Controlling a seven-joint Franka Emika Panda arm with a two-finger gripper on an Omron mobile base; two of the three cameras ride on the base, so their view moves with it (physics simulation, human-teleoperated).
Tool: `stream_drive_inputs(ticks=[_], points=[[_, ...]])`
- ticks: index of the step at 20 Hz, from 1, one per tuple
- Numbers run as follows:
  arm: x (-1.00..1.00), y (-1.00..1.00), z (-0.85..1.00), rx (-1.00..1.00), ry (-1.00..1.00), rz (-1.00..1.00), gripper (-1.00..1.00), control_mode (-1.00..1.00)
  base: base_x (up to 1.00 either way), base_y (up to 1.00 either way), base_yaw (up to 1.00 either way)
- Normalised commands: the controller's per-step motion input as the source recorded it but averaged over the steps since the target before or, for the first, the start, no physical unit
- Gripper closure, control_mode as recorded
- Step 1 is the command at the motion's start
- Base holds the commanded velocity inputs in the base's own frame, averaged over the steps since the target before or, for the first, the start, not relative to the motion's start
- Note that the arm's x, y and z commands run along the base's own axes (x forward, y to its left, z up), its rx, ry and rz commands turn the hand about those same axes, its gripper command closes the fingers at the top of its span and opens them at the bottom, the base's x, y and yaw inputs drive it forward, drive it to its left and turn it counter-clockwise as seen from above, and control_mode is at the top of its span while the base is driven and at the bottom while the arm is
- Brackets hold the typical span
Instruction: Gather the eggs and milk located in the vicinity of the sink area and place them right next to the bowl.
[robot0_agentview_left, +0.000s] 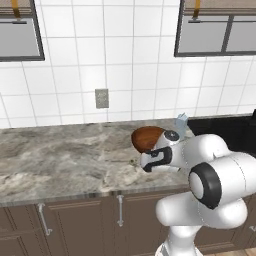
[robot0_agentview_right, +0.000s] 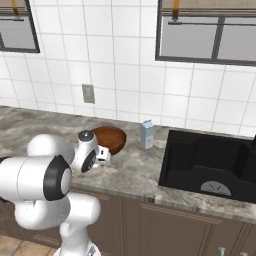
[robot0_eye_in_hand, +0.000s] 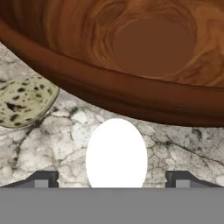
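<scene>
Desk (robot0_agentview_right: 135, 172), marbled grey, runs left to right; the sink area (robot0_agentview_right: 210, 165), a black basin, sits at its right end in the right base view. No faucet or tray that I can make out from here.

The bowl (robot0_agentview_right: 111, 138), reddish-brown wood, stands mid-desk, left of the sink. The milk (robot0_agentview_right: 146, 134) stands upright a gap to the right of the bowl, between it and the basin, near the far wall. I judge the carton not yet placed, nor close enough to count.

My gripper (robot0_eye_in_hand: 113, 179) hangs low at the bowl's near side. In the hand view a white egg (robot0_eye_in_hand: 116, 153) sits between the two tips, just short of the bowl's rim. The tips stand wide, well clear of the egg on both sides, so the jaws are open and hold nothing. Whether the egg rests on the desk I judge likely, not certain.

A speckled egg (robot0_eye_in_hand: 24, 100) lies to the left, also beside the bowl.

Progress: I judge the task partly done, both eggs beside the bowl; the milk still to be fetched and placed there.

No readable writing on the carton; too small.
</scene>
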Motion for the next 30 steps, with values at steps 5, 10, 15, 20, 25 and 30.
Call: stream_drive_inputs(ticks=[5, 10, 15, 20, 25, 30], points=[[-0.25, -0.01, 0.2, 0.03, -0.04, 0.0, -1.0, -1.0, 0.0, 0.0, 0.0], [-0.49, -0.26, 0.15, 0.03, 0.01, -0.05, -1.0, -1.0, 0.0, 0.0, 0.0], [-0.46, -0.43, 0.09, 0.0, 0.05, -0.09, -1.0, -1.0, 0.0, 0.0, 0.0], [-0.26, -0.42, 0.28, 0.0, 0.04, -0.02, -1.0, -1.0, 0.0, 0.0, 0.0], [-0.09, -0.38, 0.34, 0.0, 0.01, 0.0, -1.0, -1.0, 0.0, 0.0, 0.0], [0.0, -0.34, 0.37, 0.0, 0.0, 0.0, -1.0, -1.0, 0.0, 0.0, 0.0]])
